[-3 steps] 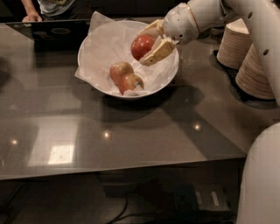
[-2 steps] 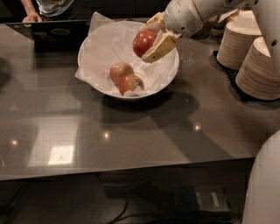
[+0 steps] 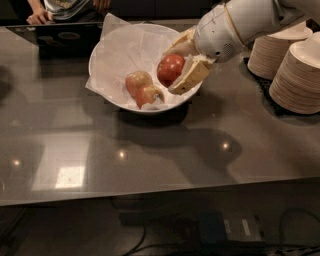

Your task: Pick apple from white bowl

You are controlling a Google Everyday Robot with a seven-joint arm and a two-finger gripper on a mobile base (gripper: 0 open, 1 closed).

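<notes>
The white bowl (image 3: 112,60), lined with crinkled white paper, stands at the back middle of the dark table. My gripper (image 3: 173,70) reaches in from the upper right and is shut on the deep-red apple (image 3: 170,67), one tan finger (image 3: 191,76) to its right and the other behind it. It holds the apple over the right side of the bowl, by the rim. A pale yellowish-pink apple (image 3: 137,80) and a red-yellow apple (image 3: 149,95) lie in the bowl to the left of the gripper.
Stacks of tan paper bowls (image 3: 297,75) stand at the right edge of the table, close to my arm. A person (image 3: 60,7) sits behind the table at the top left. The table's front edge (image 3: 150,192) runs across the bottom.
The gripper, still shut on the red apple, has moved from the bowl's far right side toward its near right rim. The other two apples and the bowl have not moved.
</notes>
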